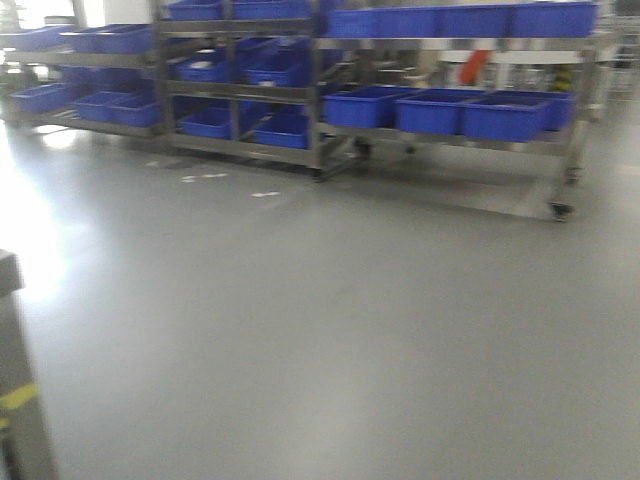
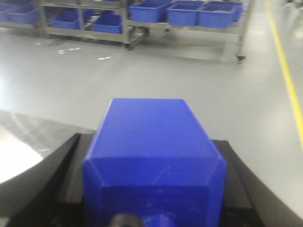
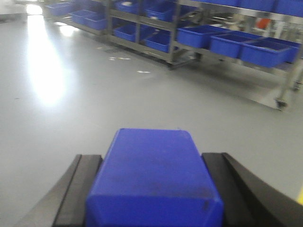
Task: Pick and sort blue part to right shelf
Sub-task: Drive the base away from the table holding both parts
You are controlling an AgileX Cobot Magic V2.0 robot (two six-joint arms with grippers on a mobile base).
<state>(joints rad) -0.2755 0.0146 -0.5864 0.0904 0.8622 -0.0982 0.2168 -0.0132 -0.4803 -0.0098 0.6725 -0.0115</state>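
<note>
Grasp status: the left gripper (image 2: pixel 150 142) is clamped on the blue part (image 2: pixel 149 156), with 1 black finger (image 2: pixel 66 175) pressed against each side of the square body. The sloped shoulders face the camera, and a small dark round shape sits at the near bottom edge. The right gripper (image 3: pixel 151 158) grips a second blue block (image 3: pixel 151 184) in the same manner between its 2 fingers (image 3: pixel 80 184). Both loads are held above the grey floor (image 1: pixel 330 320). The right shelf (image 1: pixel 430 44), a wheeled steel rack carrying blue bins (image 1: pixel 500 115), stands at the far right, well apart from both grippers. A second rack (image 1: pixel 235 90) with more bins stands to its left. A yellow line (image 2: pixel 286 71) runs along the floor at the right of the left wrist view.
</note>
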